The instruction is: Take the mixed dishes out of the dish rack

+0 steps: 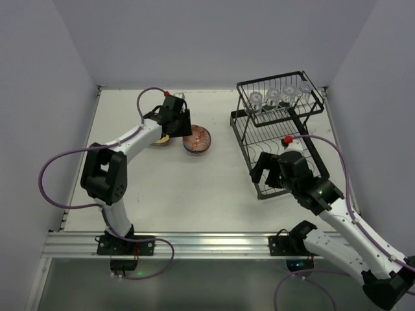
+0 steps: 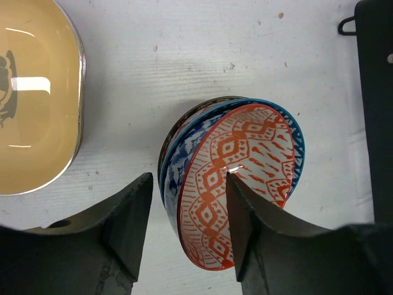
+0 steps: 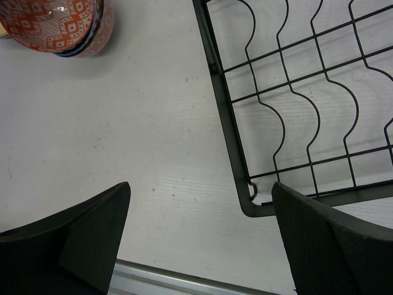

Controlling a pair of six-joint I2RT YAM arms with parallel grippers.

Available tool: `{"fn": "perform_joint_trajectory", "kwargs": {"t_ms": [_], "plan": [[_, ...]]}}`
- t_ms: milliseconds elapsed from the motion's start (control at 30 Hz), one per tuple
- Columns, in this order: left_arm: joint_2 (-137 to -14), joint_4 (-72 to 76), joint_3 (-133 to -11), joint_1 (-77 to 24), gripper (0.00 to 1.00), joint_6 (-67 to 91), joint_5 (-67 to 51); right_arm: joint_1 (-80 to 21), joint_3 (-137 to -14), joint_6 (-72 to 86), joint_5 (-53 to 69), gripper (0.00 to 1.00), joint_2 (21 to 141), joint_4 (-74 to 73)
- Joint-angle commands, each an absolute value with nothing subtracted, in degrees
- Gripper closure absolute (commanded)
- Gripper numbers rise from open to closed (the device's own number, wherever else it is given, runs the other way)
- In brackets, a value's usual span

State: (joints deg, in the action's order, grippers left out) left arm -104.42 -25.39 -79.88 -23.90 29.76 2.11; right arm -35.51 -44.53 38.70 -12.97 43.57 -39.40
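The left fingers [image 2: 126, 227] are seen at the bottom of the left wrist view, held partly open astride the near rim of a stack of nested bowls [image 2: 233, 184] that leans on the bench [image 1: 214, 194]. A strip of bare bench shows between the left-hand finger and the stack, so nothing is clamped. The right-hand finger overlaps the inside of the orange-red bowl [image 2: 258, 147], and whether it touches cannot be told. That bowl is nested in a blue bowl [image 2: 178, 160], behind which only the thin rim of a third bowl [image 2: 190, 114] can be made out. A yellow plate [image 2: 31, 104] is cut off at the upper left of that view and is largely hidden under the arm in the top view. A black shape [image 2: 374, 92] at the right edge is part of the dish rack's frame. The right fingers [image 3: 80, 233] are spread wide with nothing between them, above the near left corner of the dish rack [image 3: 233, 147], whose wavy lower tray is cut off at the right. Four clear glasses [image 1: 272, 97], small and hard to make out, are seen in a row on the rack's upper shelf at the upper right of the top view.
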Motion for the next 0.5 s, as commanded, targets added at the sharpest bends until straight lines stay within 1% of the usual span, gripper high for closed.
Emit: {"fn": "perform_joint_trajectory", "kwargs": {"t_ms": [0,100,167,267,300,367,400,467], "plan": [[-100.4,-23.7,-81.2,-23.3,0.44,30.1,3.3,-34.2,-46.0,36.8,-12.4,0.01,43.9,-38.6],[-100.9,-24.3,-81.6,-23.2,0.35,30.0,3.8,-33.3,-46.8,36.1,-12.2,0.01,43.4,-38.6],[-101.1,-24.5,-81.6,-23.2,0.35,29.9,3.9,-32.7,-47.4,35.6,-12.2,0.01,43.2,-38.7],[-100.8,-24.2,-81.3,-23.2,0.51,29.9,3.9,-32.0,-47.9,34.8,-12.0,0.01,43.3,-38.6],[-100.7,-24.1,-81.0,-23.2,0.6,29.9,3.7,-31.6,-48.1,34.5,-11.6,0.01,43.5,-38.7],[-100.9,-24.0,-80.9,-23.2,0.68,29.9,3.5,-30.4,-48.9,33.6,-11.4,0.01,43.8,-38.7],[-101.0,-24.1,-80.9,-23.2,0.75,29.9,3.5,-30.1,-49.3,33.3,-11.0,0.01,43.9,-38.7],[-101.0,-23.9,-80.5,-23.2,0.81,29.9,3.5,-29.4,-50.4,32.9,-10.7,0.01,43.9,-38.7]]}}
